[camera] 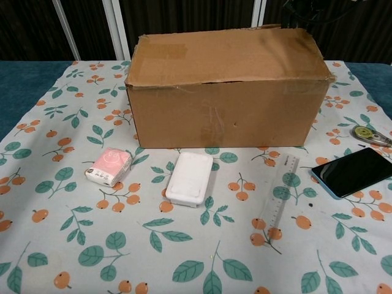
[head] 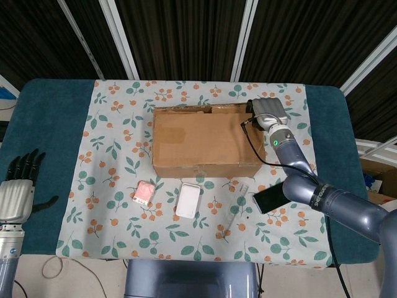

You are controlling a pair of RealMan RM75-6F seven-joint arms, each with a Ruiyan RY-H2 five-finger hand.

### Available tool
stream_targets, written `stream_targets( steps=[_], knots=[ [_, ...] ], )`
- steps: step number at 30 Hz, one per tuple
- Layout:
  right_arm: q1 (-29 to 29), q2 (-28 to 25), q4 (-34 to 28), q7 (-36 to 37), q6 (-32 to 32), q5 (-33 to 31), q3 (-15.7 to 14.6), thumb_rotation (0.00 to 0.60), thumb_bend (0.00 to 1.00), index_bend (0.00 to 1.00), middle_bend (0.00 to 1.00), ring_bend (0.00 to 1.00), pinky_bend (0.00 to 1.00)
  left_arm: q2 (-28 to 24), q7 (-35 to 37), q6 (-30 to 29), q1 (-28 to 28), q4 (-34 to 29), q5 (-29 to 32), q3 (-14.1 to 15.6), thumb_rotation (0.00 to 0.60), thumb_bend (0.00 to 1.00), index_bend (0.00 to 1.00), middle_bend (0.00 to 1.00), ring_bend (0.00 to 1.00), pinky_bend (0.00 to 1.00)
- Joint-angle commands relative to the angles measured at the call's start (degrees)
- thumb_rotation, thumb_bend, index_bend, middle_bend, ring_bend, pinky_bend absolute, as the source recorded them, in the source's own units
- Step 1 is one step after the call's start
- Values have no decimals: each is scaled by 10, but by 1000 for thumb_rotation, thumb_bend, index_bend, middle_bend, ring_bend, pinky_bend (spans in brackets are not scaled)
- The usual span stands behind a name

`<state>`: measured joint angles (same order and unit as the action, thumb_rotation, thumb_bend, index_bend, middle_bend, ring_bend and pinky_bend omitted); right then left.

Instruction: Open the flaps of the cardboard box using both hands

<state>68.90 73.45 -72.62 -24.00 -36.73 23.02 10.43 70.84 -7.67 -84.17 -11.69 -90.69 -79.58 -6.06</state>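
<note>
Cardboard, brown and creased, forms the cardboard box (head: pixel 206 140), which we see standing closed at the centre of the table (head: pixel 56 112) on a floral cloth (head: pixel 118 155); its top flaps lie flat. Our right hand (head: pixel 268 112) sits at the box's far right corner, at the top edge. From the head view we cannot tell whether its fingers grip the flap or merely touch it; the chest view shows this hand only dimly. Our left hand (head: pixel 17 186) hovers at the table's left edge, well apart from the box, fingers apart and holding nothing.

In front of the box, on the cloth, we note the following items:
- a pink packet (camera: pixel 108 166), toward the left;
- a white case (camera: pixel 190 178), just right of the packet;
- a clear ruler (camera: pixel 278 196), lying slanted;
- a dark phone (camera: pixel 352 171), toward the right;
- a correction tape dispenser (camera: pixel 366 133), near the cloth's right edge.
</note>
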Motion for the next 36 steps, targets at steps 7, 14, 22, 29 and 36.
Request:
stream_targets(
  steps=[7,14,22,29,36],
  knots=[
    [-2,-4,-15,8,-19,15,7,600,1000,412,425,459,422,-1,0,4,1,-1,0,-2,600,29,0,0,0,0],
    [0,-22,-44,10,-36,29,19,600,1000,404,425,463,445,-1,0,3,1,-1,-1,-4,600,29,0,0,0,0],
    [10,-71,-110,3,-40,3,33,600,1000,401,424,463,445,-1,4,8,2,-2,1,-5,600,28,0,0,0,0],
    [33,-126,-183,-16,-28,-51,30,600,1000,402,421,463,455,0,6,12,1,-2,1,-5,600,29,0,0,0,0],
    [66,-168,-231,-43,-7,-119,-2,600,1000,401,422,463,467,0,6,10,3,-4,-2,-5,600,29,0,0,0,0]
  ],
)
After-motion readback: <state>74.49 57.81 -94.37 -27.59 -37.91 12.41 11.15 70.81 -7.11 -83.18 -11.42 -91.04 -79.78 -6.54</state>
